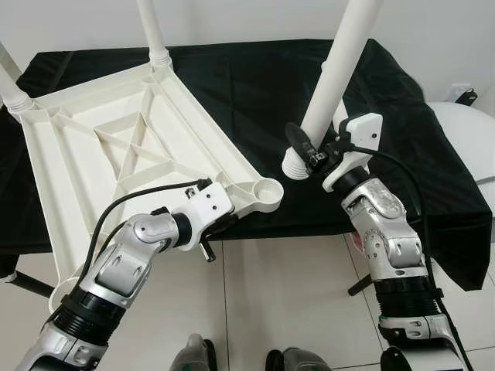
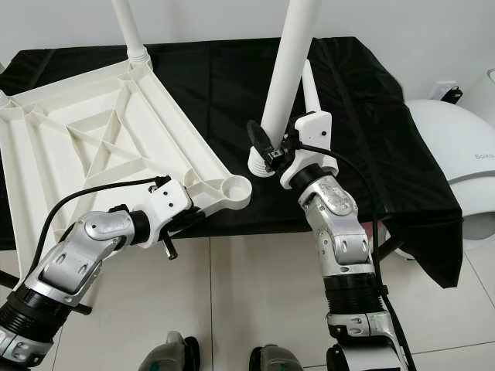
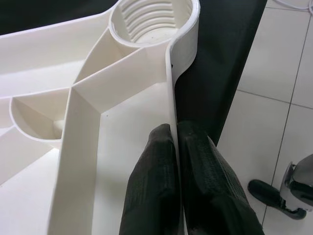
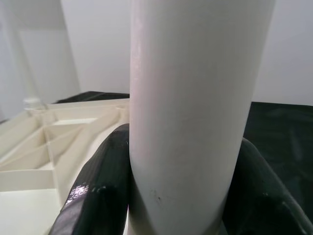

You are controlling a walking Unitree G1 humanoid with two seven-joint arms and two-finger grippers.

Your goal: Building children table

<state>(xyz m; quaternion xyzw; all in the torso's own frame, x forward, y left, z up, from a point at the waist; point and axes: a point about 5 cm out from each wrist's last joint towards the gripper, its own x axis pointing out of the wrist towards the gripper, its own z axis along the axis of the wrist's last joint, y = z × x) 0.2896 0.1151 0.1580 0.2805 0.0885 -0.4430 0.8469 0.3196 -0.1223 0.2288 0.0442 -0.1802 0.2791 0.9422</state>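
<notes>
**Seating the leg in the corner socket**

We hold the frame (image 1: 116, 147), upside down on the black tabletop (image 1: 402, 116), with our left gripper (image 3: 177, 161) pinched shut on its rim beside the empty socket (image 1: 267, 190). Our right gripper (image 1: 309, 151) clamps the leg (image 1: 332, 77) near its threaded end, just beside that socket. We should bring it plumb over the socket, lower gently, then twist.
</notes>
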